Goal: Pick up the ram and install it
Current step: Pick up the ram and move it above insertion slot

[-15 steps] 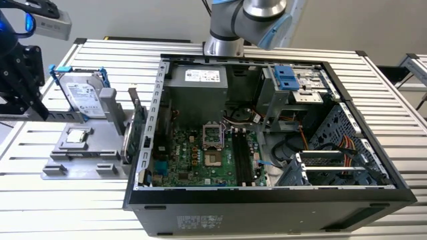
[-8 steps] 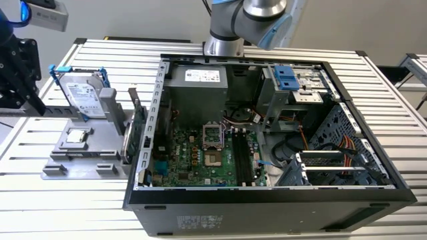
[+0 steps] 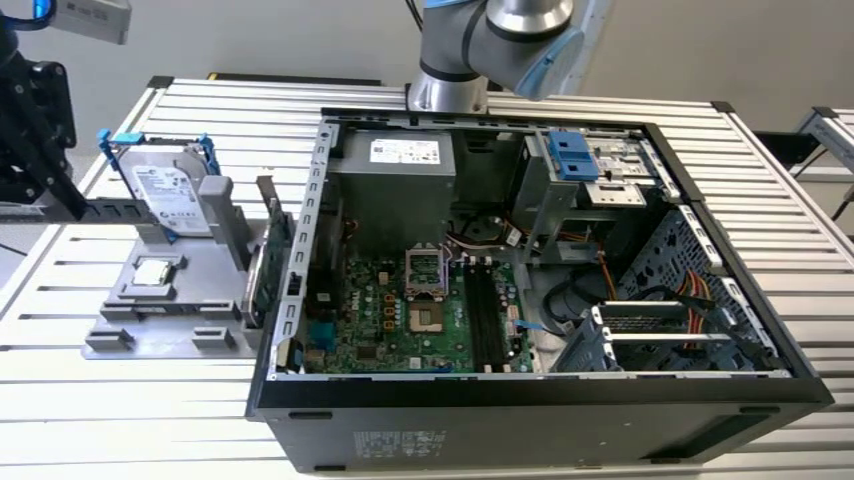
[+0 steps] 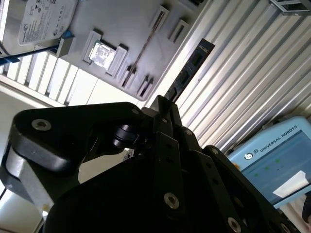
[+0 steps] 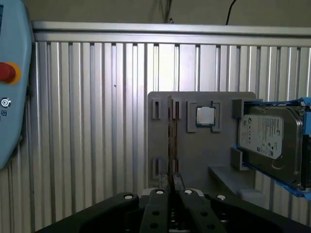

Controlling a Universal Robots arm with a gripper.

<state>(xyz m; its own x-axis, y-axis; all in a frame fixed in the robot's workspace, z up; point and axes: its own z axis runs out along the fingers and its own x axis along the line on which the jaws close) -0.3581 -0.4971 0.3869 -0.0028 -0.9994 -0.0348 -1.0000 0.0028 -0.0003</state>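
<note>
In the second wrist view the ram (image 4: pixel 190 68) is a dark, narrow stick with black chips. It juts out from the tips of my gripper (image 4: pixel 167 104), which is shut on its lower end, and it hangs above the ribbed table. The first wrist view has the ram (image 5: pixel 170 171) edge-on as a thin line rising from between the closed fingers of the gripper (image 5: pixel 171 188), over the grey fixture (image 5: pixel 223 145). In the exterior view the open computer case (image 3: pixel 694 230) lies on its side with the motherboard (image 3: pixel 400 310) and its long memory slots (image 3: pixel 487 320) exposed.
The grey fixture (image 3: pixel 160 320) left of the case holds a silver hard drive with blue clips (image 3: pixel 167 190), a small processor chip (image 3: pixel 158 270) and an upright green card (image 3: pixel 276 265). A teach pendant (image 5: pixel 9 87) sits at one side. The arm's base (image 3: pixel 447 85) stands behind the case.
</note>
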